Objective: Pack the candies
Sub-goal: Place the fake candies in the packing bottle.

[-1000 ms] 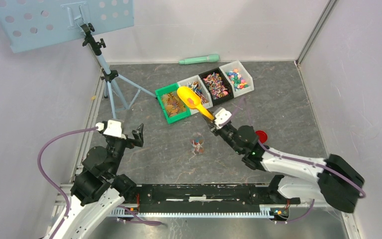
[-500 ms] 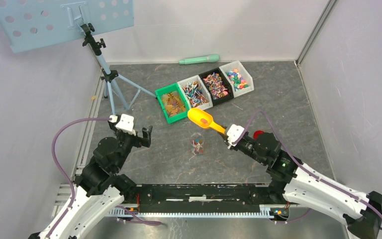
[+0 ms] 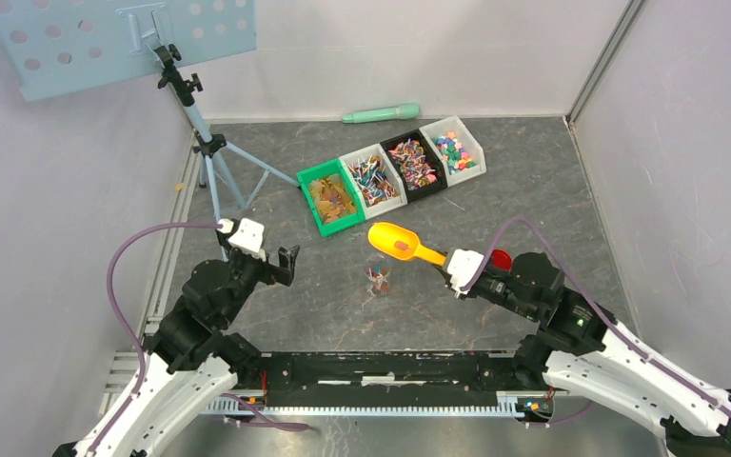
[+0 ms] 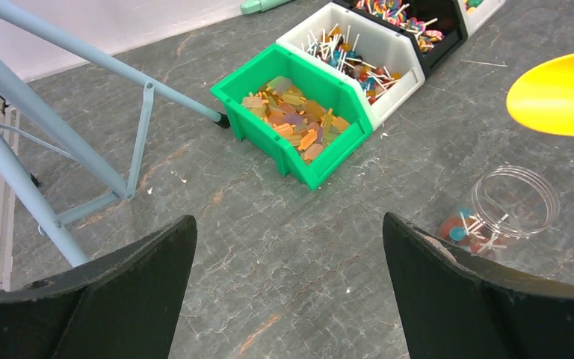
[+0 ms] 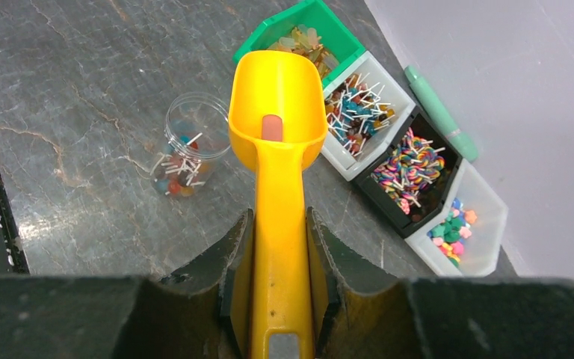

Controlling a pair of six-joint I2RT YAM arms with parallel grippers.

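My right gripper (image 3: 459,268) is shut on the handle of the yellow scoop (image 3: 392,240), seen in the right wrist view (image 5: 278,213). The scoop's bowl (image 5: 276,112) holds one pinkish candy (image 5: 272,127) and hangs just beyond and right of a clear open jar (image 3: 377,278). The jar (image 5: 187,146) stands on the table with a few candies and sticks inside. My left gripper (image 3: 284,262) is open and empty, left of the jar (image 4: 504,213), fingers spread wide (image 4: 288,221). More candies fill a row of bins: green (image 3: 329,197), white (image 3: 374,176), black (image 3: 413,162), white (image 3: 454,148).
A blue tripod (image 3: 205,143) carrying a perforated plate stands at the back left, one leg reaching near the green bin (image 4: 299,123). A mint-green tube (image 3: 381,114) lies by the back wall. A small red lid (image 3: 501,258) lies beside my right arm. Walls enclose the table.
My right arm has pulled the scoop back from over the bins toward the near side, its bowl now close to the jar. My left gripper has moved right, toward the jar.
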